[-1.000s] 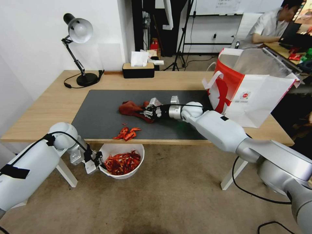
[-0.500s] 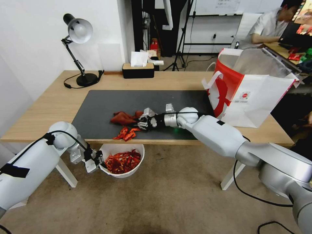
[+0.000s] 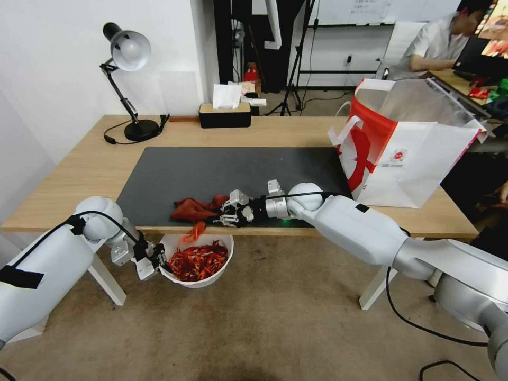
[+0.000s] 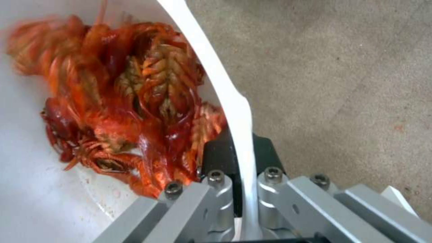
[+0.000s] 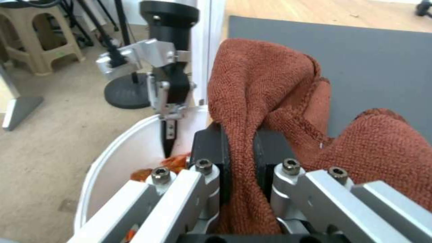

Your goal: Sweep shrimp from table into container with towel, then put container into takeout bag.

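Red-brown towel point(image 3: 193, 208) is lying at the near edge of the table point(image 3: 95, 169), on the dark mat point(image 3: 211, 169), and the right gripper point(image 3: 228, 210) is squeezing a fold of it tight between its two black pads point(image 5: 209, 152). One shrimp point(image 3: 196, 231) is tipping off the table edge, just above the container point(image 3: 225, 242). The left gripper point(image 3: 153, 260) is pinching the left rim of the white container and is holding it in the air below the table edge. Many shrimp are sitting inside the bowl.

What could go wrong, I think: the bowl is hanging by one thin bit of rim, and it is getting heavy, so it could bend, tip or slip out and spill on the floor. The falling shrimp is dropping close to the far rim, so it could bounce out or miss. The towel is poking over the edge, so if it goes too far it could drag into the bowl or knock it.

The takeout bag point(image 3: 418, 159) is standing open on the right side of the table, well apart from the bowl, so a long carry is waiting and a shaky bowl could lose shrimp on the way
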Available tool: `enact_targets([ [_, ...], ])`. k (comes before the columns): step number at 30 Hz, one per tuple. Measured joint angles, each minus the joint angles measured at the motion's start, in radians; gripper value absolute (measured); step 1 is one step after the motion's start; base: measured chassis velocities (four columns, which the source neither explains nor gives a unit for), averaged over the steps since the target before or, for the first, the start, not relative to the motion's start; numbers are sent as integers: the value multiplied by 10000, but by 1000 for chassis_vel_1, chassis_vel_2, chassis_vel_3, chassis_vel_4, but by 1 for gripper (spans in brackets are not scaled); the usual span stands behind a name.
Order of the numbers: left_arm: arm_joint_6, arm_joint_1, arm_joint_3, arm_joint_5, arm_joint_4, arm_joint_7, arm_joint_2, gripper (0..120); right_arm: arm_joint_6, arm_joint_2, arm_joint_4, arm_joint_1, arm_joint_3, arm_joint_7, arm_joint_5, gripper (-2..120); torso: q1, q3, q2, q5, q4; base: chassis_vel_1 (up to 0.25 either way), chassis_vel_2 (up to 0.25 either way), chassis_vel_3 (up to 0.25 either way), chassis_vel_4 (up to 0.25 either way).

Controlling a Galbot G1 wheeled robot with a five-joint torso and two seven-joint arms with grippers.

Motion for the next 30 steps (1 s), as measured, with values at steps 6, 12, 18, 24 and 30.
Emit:
enact_targets([
  [6,5,-12,10,0,-12,0,-9,0,-128,-122,410,-21,-74,-48,-3,8,0,1,-1,-1,1,0,0,0,0],
  [12,29,-39,28,0,-56,6,-9,0,-345,-401,1227,-197,-160,-18,64,8,1,0,-1,0,0,0,0,0,0],
  [18,41,-38,49,0,-69,11,-2,0,-444,-631,1709,-447,-84,216,507,8,1,0,-1,2,-2,0,0,0,0],
  [24,45,7,53,1,-83,18,-2,0,-586,-820,2301,-843,569,910,1498,8,0,0,-1,1,0,0,0,0,0],
  [30,49,14,54,4,-92,20,-16,0,-587,-1195,3166,-1279,1751,2472,2856,8,1,-2,-1,2,1,0,0,0,0],
])
